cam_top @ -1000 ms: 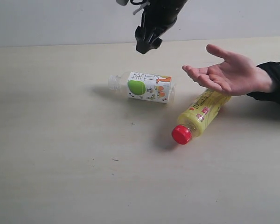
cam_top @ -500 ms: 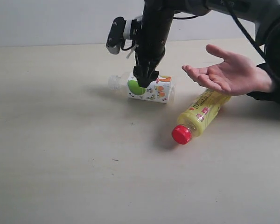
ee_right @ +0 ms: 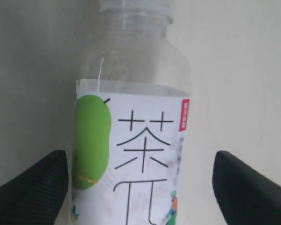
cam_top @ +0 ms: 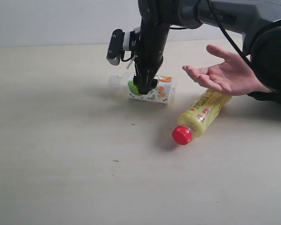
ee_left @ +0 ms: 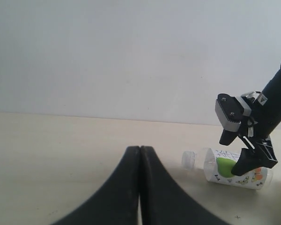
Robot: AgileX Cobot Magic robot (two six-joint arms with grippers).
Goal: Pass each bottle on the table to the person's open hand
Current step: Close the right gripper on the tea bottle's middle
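The white-labelled bottle with a green apple point(cam_top: 152, 89) point(ee_left: 234, 167) point(ee_right: 131, 154) lies on its side on the table point(cam_top: 61, 140). My right gripper point(cam_top: 145, 86) point(ee_right: 138, 187) is down over it, open, with one finger on each side of the label and not touching it. A yellow bottle with a red cap point(cam_top: 199, 117) lies to the right, partly under the person's open hand point(cam_top: 225, 72), which is held palm up above the table. My left gripper point(ee_left: 140, 154) is shut and empty, high over the table, away from the bottles.
A pale wall point(cam_top: 61, 21) runs behind the table's far edge. The person's black sleeve point(cam_top: 278, 82) is at the right edge. My right arm point(cam_top: 215, 14) reaches in from the upper right, above the hand.
My right gripper has come down from above the table onto the apple-label bottle, now straddling it. The bottles and the hand have not moved.
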